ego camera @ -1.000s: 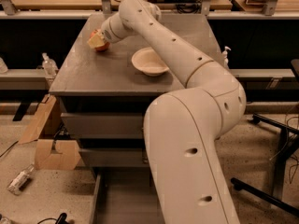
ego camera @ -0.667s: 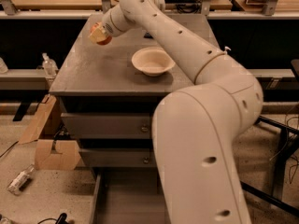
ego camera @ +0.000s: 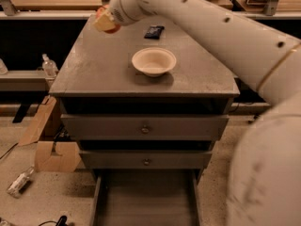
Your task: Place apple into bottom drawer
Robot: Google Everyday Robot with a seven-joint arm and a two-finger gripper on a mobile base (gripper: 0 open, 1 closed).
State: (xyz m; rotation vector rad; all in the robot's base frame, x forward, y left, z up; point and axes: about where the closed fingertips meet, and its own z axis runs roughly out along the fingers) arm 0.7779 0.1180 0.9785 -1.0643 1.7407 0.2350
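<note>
Lifted higher since earlier: gripper (ego camera: 104,22) clamped on apple (ego camera: 114,30) above cabinet top (ego camera: 94,69) rear corner; bottom drawer (ego camera: 146,199) open.

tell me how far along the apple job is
Done: the drawer is pulled open, and the apple is grasped. In hand: the gripper holds it at the far left corner of the cabinet top, apparently raised off it, behind the bowl. Left: carry it down to the drawer and release it there.
</note>
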